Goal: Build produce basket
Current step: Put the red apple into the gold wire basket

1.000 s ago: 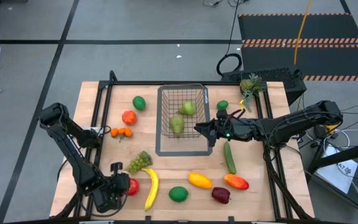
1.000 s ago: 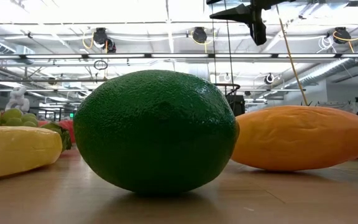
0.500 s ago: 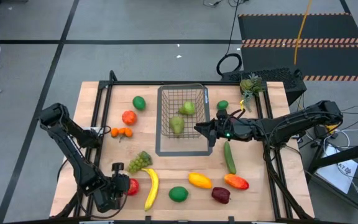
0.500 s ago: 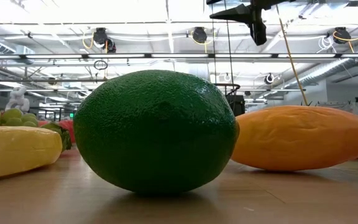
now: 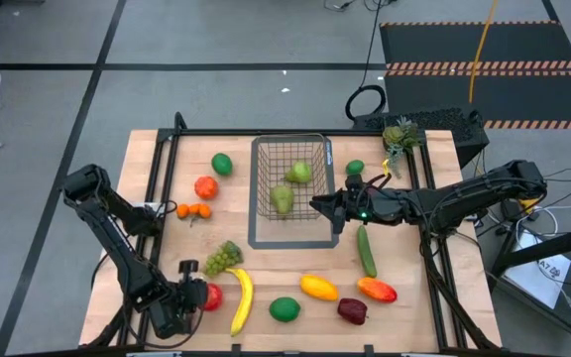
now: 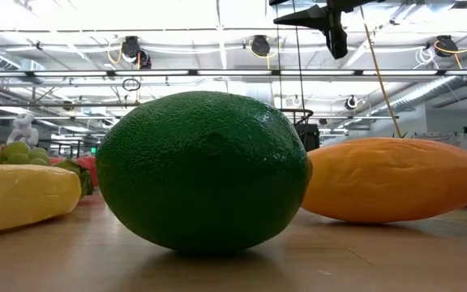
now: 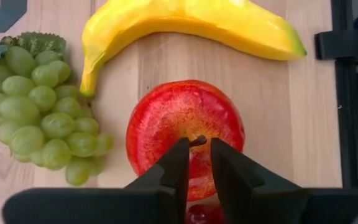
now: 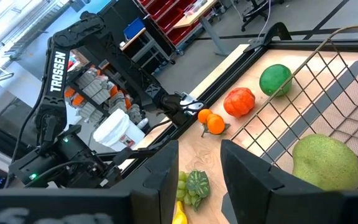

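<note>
Between the narrowed fingers of the left gripper (image 7: 195, 163) sits the thin stem of a glossy, round red apple (image 7: 185, 127); pinched so slightly, the smooth plastic could slip free; right gripper (image 5: 331, 212), fingers parted and empty, hangs beside the wire-mesh basket (image 5: 290, 188).

We find ourselves in a robotics lab: a grey floor (image 5: 216, 40) with black tape lines, striped hazard mats (image 5: 484, 67), exposed ceiling ducts (image 6: 217, 73) and red storage bins (image 8: 166, 9).
</note>
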`<action>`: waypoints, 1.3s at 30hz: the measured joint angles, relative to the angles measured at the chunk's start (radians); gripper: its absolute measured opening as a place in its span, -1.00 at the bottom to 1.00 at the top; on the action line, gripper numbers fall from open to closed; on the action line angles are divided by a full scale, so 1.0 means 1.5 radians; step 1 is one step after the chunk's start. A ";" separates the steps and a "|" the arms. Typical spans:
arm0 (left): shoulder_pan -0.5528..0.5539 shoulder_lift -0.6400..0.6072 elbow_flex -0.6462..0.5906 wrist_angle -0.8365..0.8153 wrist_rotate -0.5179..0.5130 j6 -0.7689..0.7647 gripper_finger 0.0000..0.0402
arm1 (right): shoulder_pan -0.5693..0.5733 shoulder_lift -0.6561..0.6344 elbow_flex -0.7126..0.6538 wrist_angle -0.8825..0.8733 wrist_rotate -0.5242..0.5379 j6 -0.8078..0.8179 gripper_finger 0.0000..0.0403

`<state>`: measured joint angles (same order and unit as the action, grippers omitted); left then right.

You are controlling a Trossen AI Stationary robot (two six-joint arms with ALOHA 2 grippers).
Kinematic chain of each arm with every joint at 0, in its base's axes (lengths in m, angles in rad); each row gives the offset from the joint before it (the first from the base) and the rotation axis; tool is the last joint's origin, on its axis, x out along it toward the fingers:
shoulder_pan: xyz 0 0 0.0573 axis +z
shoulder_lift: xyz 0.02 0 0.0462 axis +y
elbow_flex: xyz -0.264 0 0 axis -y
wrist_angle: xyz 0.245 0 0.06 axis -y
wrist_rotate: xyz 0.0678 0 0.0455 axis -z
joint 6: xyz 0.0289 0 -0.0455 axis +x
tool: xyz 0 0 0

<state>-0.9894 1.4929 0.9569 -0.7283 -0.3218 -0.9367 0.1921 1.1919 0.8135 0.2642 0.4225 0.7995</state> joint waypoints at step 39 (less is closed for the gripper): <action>0.012 -0.001 0.000 -0.012 -0.019 -0.004 -0.96 | 0.000 0.000 0.000 0.000 0.000 0.000 -0.43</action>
<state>-0.9711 1.4910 0.9569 -0.7468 -0.3504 -0.9432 0.1921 1.1919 0.8135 0.2642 0.4225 0.7994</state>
